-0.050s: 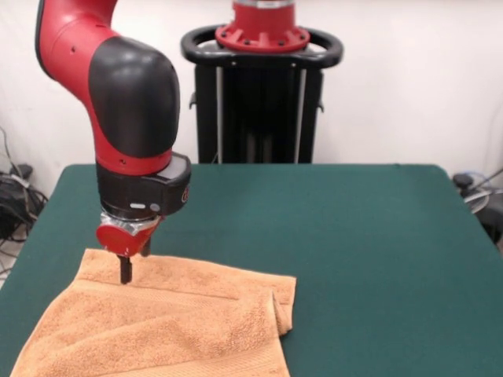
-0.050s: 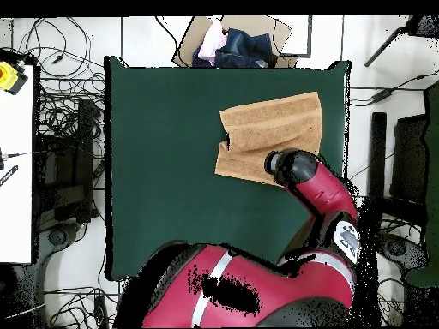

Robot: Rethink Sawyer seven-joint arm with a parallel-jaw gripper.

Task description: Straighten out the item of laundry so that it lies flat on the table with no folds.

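Note:
The item of laundry point(image 1: 173, 330), an orange-tan towel, lies at the near left of the green table point(image 1: 354, 236). Its right end is doubled over into a thick fold, and a long crease runs across its middle. My gripper point(image 1: 126, 273) points straight down and its dark tip hovers above the towel close to its far left corner. Seen from overhead, the towel point(image 2: 270, 128) sits near the table's point(image 2: 163, 171) upper right corner with a notch in its left edge, and my arm's wrist covers the gripper and the towel's lower right part.
A cardboard box point(image 2: 231, 43) holding clothes stands just past the table's top edge in the overhead view. Cables lie on the floor to the left, beside a white bench point(image 2: 13, 171). The towel's near edge runs out of the front view.

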